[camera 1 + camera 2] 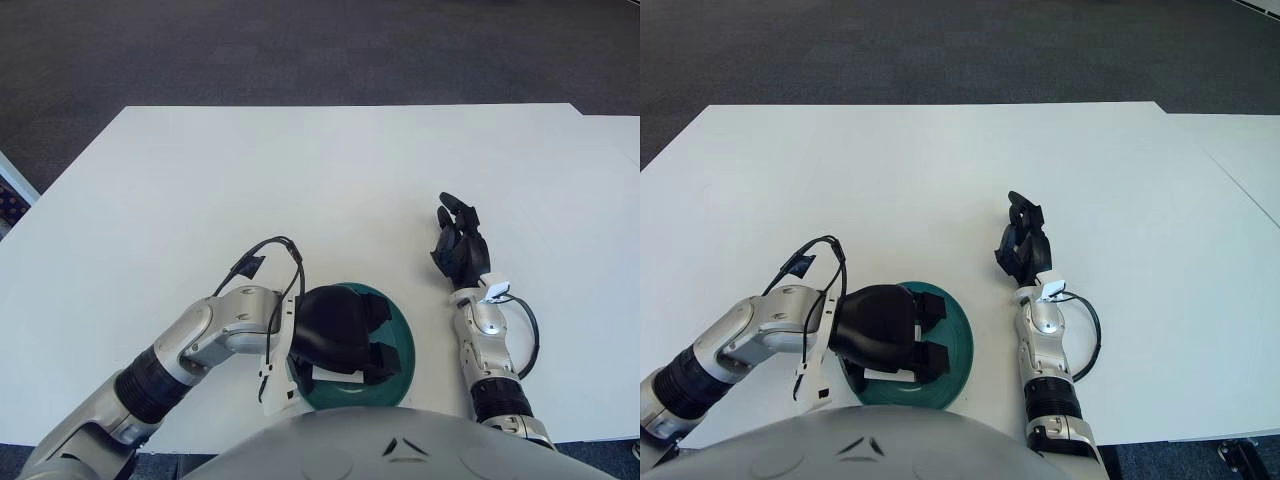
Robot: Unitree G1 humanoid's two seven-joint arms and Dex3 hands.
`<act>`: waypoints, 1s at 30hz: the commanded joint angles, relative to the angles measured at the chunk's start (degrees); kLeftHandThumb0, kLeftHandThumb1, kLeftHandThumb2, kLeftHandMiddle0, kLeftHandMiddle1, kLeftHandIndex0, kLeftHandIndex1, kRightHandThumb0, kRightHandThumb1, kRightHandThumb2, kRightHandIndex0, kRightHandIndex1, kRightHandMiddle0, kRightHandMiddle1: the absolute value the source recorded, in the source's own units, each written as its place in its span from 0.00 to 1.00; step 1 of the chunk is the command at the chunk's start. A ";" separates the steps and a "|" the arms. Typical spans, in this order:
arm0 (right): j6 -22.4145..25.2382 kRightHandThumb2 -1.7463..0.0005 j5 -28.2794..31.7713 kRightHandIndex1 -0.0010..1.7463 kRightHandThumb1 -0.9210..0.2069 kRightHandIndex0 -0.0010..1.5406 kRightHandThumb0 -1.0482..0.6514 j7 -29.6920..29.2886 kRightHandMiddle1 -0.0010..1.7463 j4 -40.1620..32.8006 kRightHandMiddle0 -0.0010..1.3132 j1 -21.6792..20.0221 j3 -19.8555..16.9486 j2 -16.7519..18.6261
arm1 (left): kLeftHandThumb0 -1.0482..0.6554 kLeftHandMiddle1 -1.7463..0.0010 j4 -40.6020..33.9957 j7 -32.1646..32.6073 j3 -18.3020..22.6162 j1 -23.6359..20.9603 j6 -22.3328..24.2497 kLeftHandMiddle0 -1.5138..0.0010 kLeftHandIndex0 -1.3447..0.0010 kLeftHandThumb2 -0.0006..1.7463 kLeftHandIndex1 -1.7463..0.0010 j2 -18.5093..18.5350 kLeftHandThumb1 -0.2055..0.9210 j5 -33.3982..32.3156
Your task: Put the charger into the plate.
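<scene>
A teal plate (404,336) sits at the near edge of the white table, just in front of my body. My left hand (345,335) hovers low over it, hiding most of the plate, with its black fingers (378,357) curled toward the palm. A small white patch of the charger (326,373) shows under the palm, between palm and fingers, above the plate's inside. The rest of the charger is hidden by the hand. In the right eye view the same white patch of the charger (880,374) shows over the plate (958,326). My right hand (459,245) shows to the right of the plate, idle.
The white table (300,180) stretches wide beyond the plate, with dark carpet past its far edge. A black cable loop (270,255) arches from my left wrist, and another cable (527,340) curves beside my right forearm.
</scene>
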 commanded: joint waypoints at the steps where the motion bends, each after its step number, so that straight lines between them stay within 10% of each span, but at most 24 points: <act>1: 6.02 0.50 -0.24 0.00 0.00 0.25 0.13 -0.16 0.46 8.90 0.00 7.84 1.31 2.66 | 0.03 0.19 0.22 0.91 1.37 0.40 0.88 0.83 0.90 0.37 0.22 0.43 0.99 -0.94; 5: 5.95 0.52 0.07 0.01 0.00 0.26 0.14 -0.14 0.47 9.38 0.01 7.58 1.14 2.95 | 0.01 0.71 -0.11 -1.46 1.30 -0.41 1.93 0.86 0.98 0.45 0.46 1.62 1.00 -1.76; 8: 5.83 0.53 0.24 0.01 0.00 0.26 0.15 -0.14 0.47 9.66 0.01 7.43 1.07 3.14 | 0.00 0.89 -2.57 -4.43 2.30 -0.94 3.63 0.89 0.99 0.48 0.61 3.93 1.00 -3.84; 16: 7.77 0.52 1.01 0.00 0.00 0.23 0.15 0.56 0.47 8.25 0.00 7.77 1.18 3.01 | 0.00 0.99 -7.70 -12.02 3.40 -4.05 6.71 0.99 1.00 0.51 0.90 8.27 1.00 -6.58; 30: 10.37 0.49 -2.60 0.00 0.00 0.21 0.14 -0.62 0.43 2.83 0.00 10.15 3.24 1.57 | 0.00 1.00 -7.36 -14.18 3.61 -5.92 7.59 1.00 1.00 0.51 1.00 8.84 1.00 -8.93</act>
